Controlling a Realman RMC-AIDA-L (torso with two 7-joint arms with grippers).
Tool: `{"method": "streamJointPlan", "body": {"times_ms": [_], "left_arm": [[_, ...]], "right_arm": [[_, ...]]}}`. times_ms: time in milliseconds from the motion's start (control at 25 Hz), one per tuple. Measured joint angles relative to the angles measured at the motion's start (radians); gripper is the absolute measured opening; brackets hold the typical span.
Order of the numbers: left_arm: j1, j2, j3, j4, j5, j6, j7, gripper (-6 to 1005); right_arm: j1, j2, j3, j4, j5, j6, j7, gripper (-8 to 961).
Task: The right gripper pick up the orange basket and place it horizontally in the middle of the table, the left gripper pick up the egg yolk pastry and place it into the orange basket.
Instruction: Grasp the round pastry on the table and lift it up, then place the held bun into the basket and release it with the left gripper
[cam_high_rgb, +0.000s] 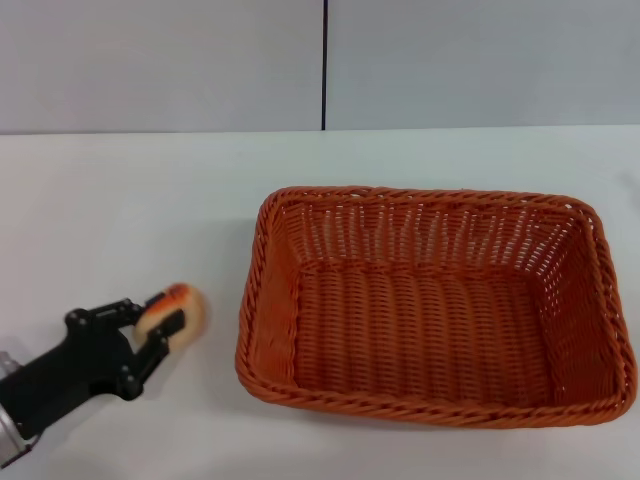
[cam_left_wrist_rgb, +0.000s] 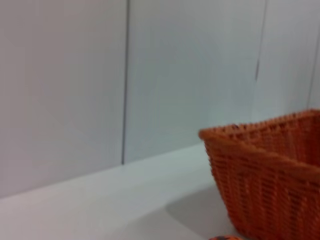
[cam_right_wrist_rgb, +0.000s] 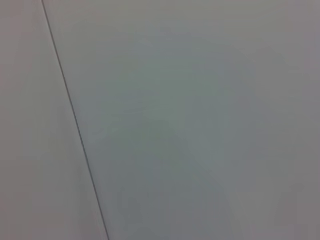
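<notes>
The orange basket (cam_high_rgb: 430, 310) lies lengthwise across the middle-right of the white table (cam_high_rgb: 130, 210), and nothing is inside it. To its left, my left gripper (cam_high_rgb: 152, 325) reaches in from the lower left corner and is shut on the egg yolk pastry (cam_high_rgb: 178, 310), a pale cream bun with an orange top. The pastry sits low over the table, a short gap from the basket's left rim. The left wrist view shows the basket's corner (cam_left_wrist_rgb: 270, 175) and a sliver of the pastry (cam_left_wrist_rgb: 225, 238). My right gripper is out of view.
A grey panelled wall (cam_high_rgb: 320, 60) with a dark vertical seam runs behind the table's far edge. The right wrist view shows only that wall (cam_right_wrist_rgb: 175, 125).
</notes>
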Motion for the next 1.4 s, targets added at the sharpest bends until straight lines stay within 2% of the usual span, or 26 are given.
{"method": "streamJointPlan", "body": {"times_ms": [160,440,520,680,720,920,1040,1120,1160,1400], "left_arm": [[0.018,0.001,0.0,0.023,-0.048,0.065,-0.008,233],[0.035,0.001,0.0,0.062,-0.154,0.261,-0.057,185],[0.023,0.001,0.001,0.063,-0.162,0.331,-0.077,172],[-0.003,-0.001,0.008,0.058,-0.159,0.382,-0.1,138],[-0.029,-0.005,0.025,0.039,-0.147,0.396,-0.103,129],[-0.067,-0.008,0.078,0.003,-0.138,0.39,-0.103,96],[-0.123,-0.01,0.156,-0.053,-0.138,0.332,-0.099,92],[-0.123,-0.01,0.156,-0.053,-0.138,0.332,-0.099,95],[-0.154,-0.011,0.191,-0.104,-0.138,0.286,-0.094,97],[-0.16,-0.013,0.201,-0.156,-0.138,0.23,-0.092,183]], "right_arm": [[0.004,0.0,0.002,0.016,0.0,0.0,0.0,618],[0.006,-0.001,0.003,0.019,0.0,0.005,-0.001,618],[0.008,-0.001,0.003,0.019,0.0,0.006,-0.001,618],[0.014,-0.001,-0.002,0.019,0.0,0.01,-0.001,618],[0.016,-0.001,-0.003,0.019,0.0,0.012,-0.001,618],[0.02,0.001,0.0,0.019,0.0,0.029,0.001,617],[0.02,0.002,0.001,0.02,0.002,0.035,0.003,617],[0.019,0.002,0.001,0.02,0.003,0.037,0.005,617],[0.018,0.003,0.001,0.021,0.004,0.041,0.005,617],[0.011,0.004,0.003,0.047,0.007,0.073,0.007,617]]}}
